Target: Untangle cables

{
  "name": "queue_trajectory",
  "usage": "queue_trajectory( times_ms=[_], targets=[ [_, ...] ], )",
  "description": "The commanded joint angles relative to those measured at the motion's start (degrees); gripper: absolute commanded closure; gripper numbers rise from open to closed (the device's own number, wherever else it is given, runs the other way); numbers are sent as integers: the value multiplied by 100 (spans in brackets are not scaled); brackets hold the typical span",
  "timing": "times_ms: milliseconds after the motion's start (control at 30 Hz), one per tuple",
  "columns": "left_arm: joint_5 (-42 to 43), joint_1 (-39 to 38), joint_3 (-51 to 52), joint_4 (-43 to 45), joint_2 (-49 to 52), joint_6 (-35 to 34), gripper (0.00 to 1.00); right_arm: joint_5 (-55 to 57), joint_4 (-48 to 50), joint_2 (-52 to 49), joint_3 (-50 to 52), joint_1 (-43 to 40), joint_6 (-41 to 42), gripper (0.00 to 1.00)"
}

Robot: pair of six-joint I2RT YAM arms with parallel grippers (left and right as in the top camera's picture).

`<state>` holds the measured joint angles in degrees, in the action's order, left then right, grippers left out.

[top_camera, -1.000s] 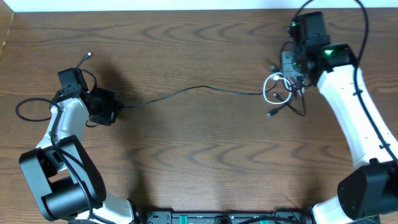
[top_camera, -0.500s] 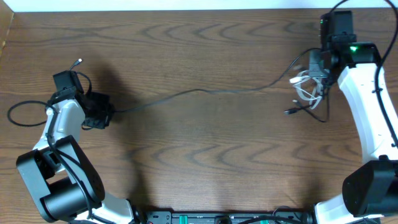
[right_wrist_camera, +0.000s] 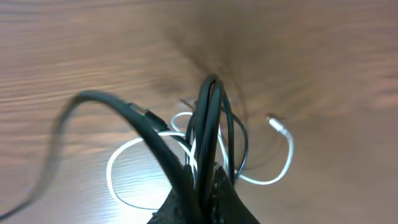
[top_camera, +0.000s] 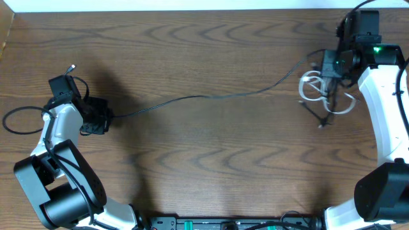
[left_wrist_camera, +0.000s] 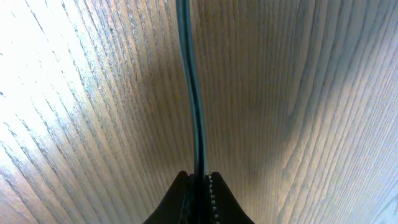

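A long black cable (top_camera: 204, 97) stretches across the table between both arms. My left gripper (top_camera: 104, 119) is shut on its left part; in the left wrist view the strand (left_wrist_camera: 193, 93) runs straight out from the closed left gripper (left_wrist_camera: 199, 178). Behind that arm the same cable makes a loop (top_camera: 18, 119) and ends in a plug (top_camera: 72, 66). At the far right my right gripper (top_camera: 328, 82) is shut on the tangled bundle of cables: black loops (right_wrist_camera: 210, 112) rise from the right gripper (right_wrist_camera: 202, 173), and a white cable (top_camera: 311, 87) (right_wrist_camera: 285, 155) hangs around them.
A loose black plug end (top_camera: 323, 122) of the bundle trails toward the table below the right gripper. The table's far edge (top_camera: 192, 9) lies close behind the right arm. The arm bases stand at the near edge.
My right gripper has carried the bundle to the right. My left gripper has shifted slightly left. The long black cable is drawn out longer between them.
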<state>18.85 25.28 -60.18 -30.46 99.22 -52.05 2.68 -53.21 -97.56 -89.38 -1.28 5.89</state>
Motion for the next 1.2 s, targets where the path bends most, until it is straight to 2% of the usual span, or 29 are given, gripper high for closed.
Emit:
queue_trajectory(
  times_ms=[0,167,333,500,933,1033,1167],
  targets=[
    [-157,37,-4,-17,55,35,92,-1567,76,2,98,142,94,99],
    [-157,37,-4,-11,55,35,92,-1567,262,-9,490,682,59,99],
    [-157,37,-4,7,55,35,92,-627,549,-11,756,1281,-103,99],
    [-157,37,-4,9,55,35,92,-199,723,-9,787,1939,-564,99],
    [92,35,-4,61,55,42,92,796,1104,-35,787,3265,-802,99],
    [413,-2,-4,208,55,424,92,1663,1141,-66,787,3418,-964,99],
    [970,-175,-4,608,55,1412,92,3139,1294,-136,789,3475,-960,99]
  ],
)
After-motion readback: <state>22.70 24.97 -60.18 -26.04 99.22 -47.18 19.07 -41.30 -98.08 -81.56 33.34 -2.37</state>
